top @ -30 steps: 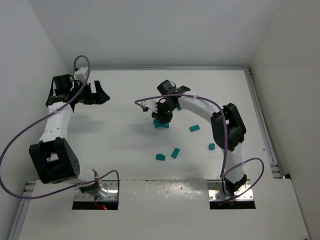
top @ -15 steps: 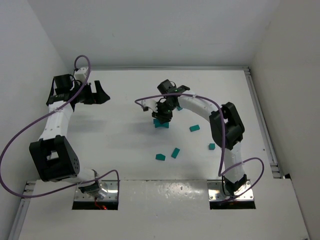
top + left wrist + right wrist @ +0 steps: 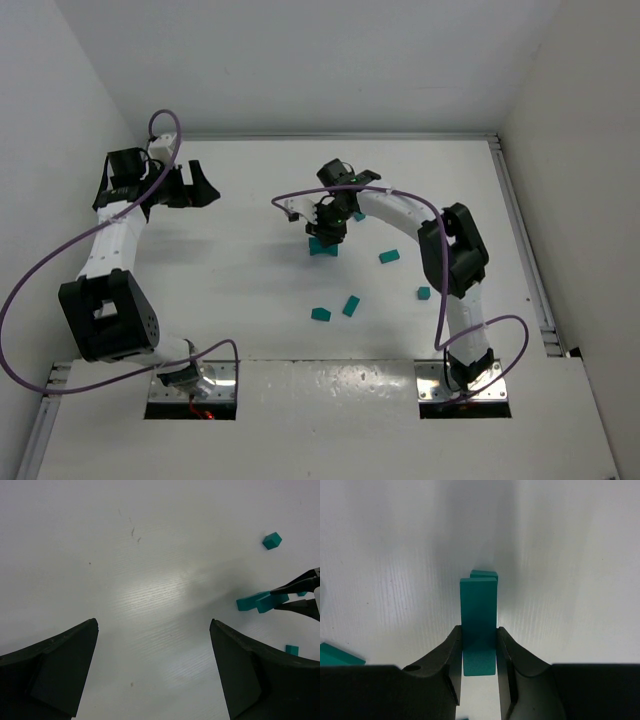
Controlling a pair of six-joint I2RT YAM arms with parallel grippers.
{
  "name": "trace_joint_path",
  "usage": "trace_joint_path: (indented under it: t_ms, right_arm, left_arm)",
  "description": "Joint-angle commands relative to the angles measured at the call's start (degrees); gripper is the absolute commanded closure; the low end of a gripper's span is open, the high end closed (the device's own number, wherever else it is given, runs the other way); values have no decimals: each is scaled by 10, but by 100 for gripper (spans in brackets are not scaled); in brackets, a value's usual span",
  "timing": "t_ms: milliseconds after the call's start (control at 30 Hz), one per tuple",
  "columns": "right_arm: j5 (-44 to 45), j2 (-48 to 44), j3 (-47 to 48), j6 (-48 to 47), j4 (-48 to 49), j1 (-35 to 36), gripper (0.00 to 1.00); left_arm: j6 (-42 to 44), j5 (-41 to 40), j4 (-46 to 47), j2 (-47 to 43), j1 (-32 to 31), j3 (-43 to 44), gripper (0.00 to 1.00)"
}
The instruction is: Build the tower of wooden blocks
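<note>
My right gripper (image 3: 326, 228) is shut on a teal-green bar block (image 3: 479, 625), which sticks out past the fingertips. A second teal block (image 3: 484, 573) shows just beyond its far end. In the top view the gripper hangs over a low teal cluster (image 3: 322, 247) at mid-table; no upright tower is visible. Loose wood blocks lie at the cluster's right (image 3: 389, 256), further right (image 3: 424, 293) and nearer the bases (image 3: 351, 305), (image 3: 320, 314). My left gripper (image 3: 200, 185) is open and empty at the far left, well away from the blocks; in its wrist view (image 3: 155, 645) only bare table lies between the fingers.
White walls close the table on the left, back and right. A purple cable loops off each arm. The left wrist view shows the right gripper's fingers (image 3: 300, 592) on the teal cluster (image 3: 250, 602) and a loose cube (image 3: 272, 540).
My right gripper has shifted very slightly to the right, still holding the bar over the cluster. The left arm has not moved.
</note>
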Motion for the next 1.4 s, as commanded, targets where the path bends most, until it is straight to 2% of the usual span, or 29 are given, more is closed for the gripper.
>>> trace_joint_path:
  t_ms: [0, 1367]
  right_arm:
    - [-24, 12, 14, -7, 2, -5, 89]
    - [-14, 33, 30, 6, 13, -10, 87]
  left_arm:
    - [-6, 14, 16, 7, -6, 25, 0]
    - [-11, 14, 16, 18, -6, 25, 0]
